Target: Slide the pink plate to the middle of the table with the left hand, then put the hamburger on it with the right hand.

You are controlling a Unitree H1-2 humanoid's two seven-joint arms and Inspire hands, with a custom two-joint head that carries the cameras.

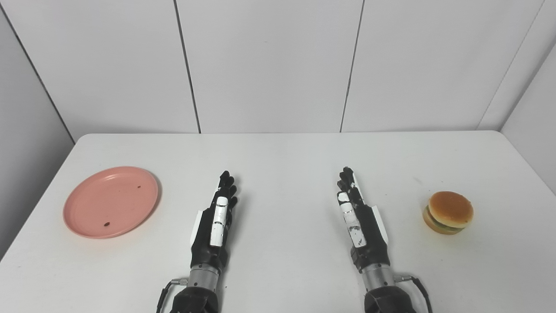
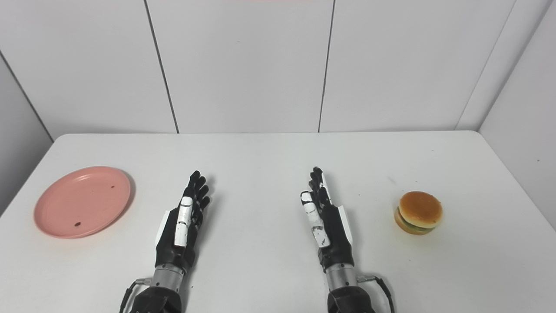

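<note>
A pink plate (image 1: 110,201) lies empty at the left side of the white table (image 1: 286,161), with two small dark specks on it. A hamburger (image 1: 448,212) sits on the table at the right. My left hand (image 1: 216,221) rests low over the table left of centre, to the right of the plate and apart from it, fingers straight and holding nothing. My right hand (image 1: 358,219) rests right of centre, to the left of the hamburger and apart from it, fingers straight and empty.
White wall panels (image 1: 269,65) stand behind the table's far edge. Bare table surface lies between the two hands. The table's left edge runs close to the plate, the right edge lies beyond the hamburger.
</note>
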